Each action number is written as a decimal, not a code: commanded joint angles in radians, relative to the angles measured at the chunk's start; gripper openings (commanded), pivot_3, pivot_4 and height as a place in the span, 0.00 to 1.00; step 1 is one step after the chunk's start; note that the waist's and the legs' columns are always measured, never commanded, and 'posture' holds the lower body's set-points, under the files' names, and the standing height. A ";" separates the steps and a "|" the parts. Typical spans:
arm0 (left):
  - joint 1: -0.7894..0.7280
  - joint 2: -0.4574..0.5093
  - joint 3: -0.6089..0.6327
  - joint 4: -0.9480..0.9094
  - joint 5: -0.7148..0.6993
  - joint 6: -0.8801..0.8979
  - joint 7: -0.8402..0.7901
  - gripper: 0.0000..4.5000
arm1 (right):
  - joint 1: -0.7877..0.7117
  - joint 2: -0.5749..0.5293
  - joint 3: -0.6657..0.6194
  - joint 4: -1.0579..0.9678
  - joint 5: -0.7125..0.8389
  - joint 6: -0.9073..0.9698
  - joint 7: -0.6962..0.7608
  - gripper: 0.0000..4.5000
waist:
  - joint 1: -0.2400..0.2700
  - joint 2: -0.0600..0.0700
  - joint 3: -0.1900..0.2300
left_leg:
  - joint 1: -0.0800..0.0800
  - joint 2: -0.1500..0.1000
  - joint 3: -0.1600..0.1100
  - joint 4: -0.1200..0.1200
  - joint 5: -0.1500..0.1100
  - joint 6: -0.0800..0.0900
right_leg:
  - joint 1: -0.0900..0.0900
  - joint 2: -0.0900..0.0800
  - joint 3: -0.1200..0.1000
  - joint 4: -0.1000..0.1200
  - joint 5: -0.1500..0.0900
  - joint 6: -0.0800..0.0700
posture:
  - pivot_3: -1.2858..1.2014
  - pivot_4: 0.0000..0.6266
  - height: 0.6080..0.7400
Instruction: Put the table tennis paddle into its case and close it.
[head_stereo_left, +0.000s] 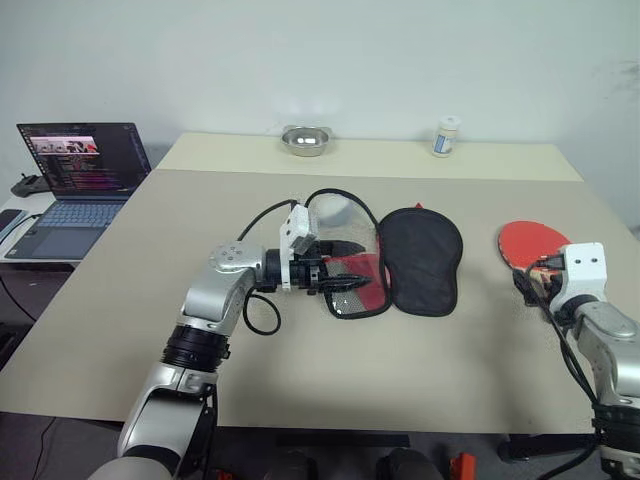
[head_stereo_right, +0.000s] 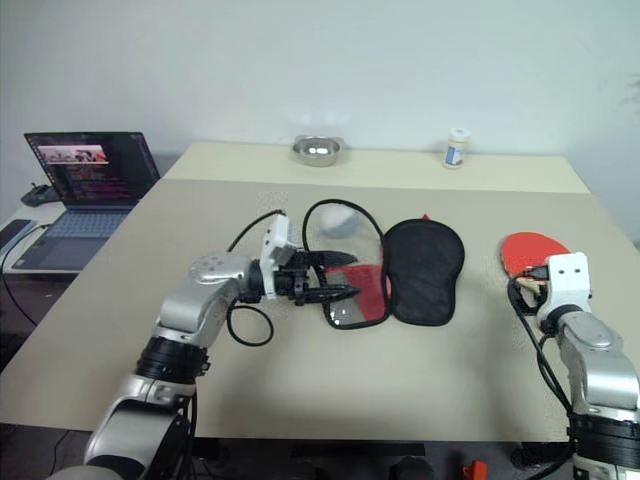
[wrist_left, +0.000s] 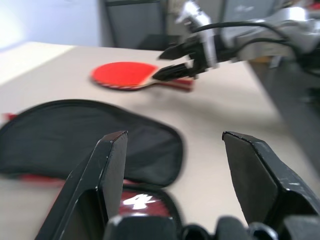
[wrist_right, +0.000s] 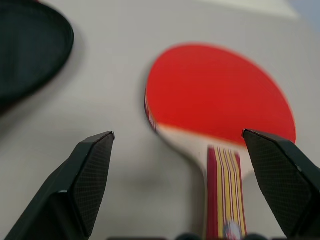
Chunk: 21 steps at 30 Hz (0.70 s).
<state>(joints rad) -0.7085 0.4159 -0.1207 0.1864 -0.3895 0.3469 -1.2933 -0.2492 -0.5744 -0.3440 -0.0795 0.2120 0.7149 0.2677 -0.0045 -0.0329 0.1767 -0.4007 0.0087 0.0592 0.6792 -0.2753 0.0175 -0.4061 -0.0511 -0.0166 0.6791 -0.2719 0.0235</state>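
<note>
Right wrist view shows the flat table tennis paddle with round red rubber face and light wooden handle lying on the beige bench, just ahead of the right end effector. Its 2 black fingers stand wide apart and hold nothing; the handle end lies between them. The paddle's long axis runs away from that end effector, handle nearest, blade toward the bench's far edge. Well apart, at mid-bench, the paddle-shaped soft pouch case in black fabric and red with mesh lies opened flat. The left end effector points toward it, fingers parted, over its red half, gripping nothing that I can see.
</note>
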 joint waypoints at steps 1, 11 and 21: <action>-0.062 0.010 -0.005 -0.022 -0.023 0.000 -0.046 0.73 | -0.001 -0.042 -0.037 -0.034 0.024 0.055 0.027 0.99 | 0.000 0.000 0.000 | 0.000 0.000 0.000 0.000 0.000 0.000 | 0.000 0.000 0.000 0.000 0.000 0.000 | 0.52 0.24 1.00; -0.159 -0.015 -0.054 0.092 0.076 -0.147 -0.061 0.73 | -0.123 -0.060 -0.004 0.225 0.002 0.033 0.038 0.99 | -0.002 0.000 0.000 | 0.000 0.000 0.001 0.000 0.000 0.000 | 0.000 0.002 0.001 -0.001 0.000 0.000 | 0.52 0.24 1.00; -0.147 -0.011 -0.046 0.097 0.087 -0.161 -0.053 0.73 | -0.200 -0.066 0.024 0.412 -0.025 -0.008 0.027 0.86 | -0.003 0.000 0.000 | 0.000 0.000 0.001 0.000 0.000 0.000 | 0.000 0.002 0.002 -0.001 0.000 0.000 | 0.52 0.24 1.00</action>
<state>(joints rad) -0.8393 0.4002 -0.1717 0.2996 -0.3006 0.2053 -1.3455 -0.4386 -0.6255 -0.3232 0.3219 0.1976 0.7199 0.3010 -0.0070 -0.0329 0.1766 -0.4005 0.0091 0.0600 0.6794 -0.2754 0.0178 -0.4061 -0.0495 -0.0150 0.6784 -0.2718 0.0235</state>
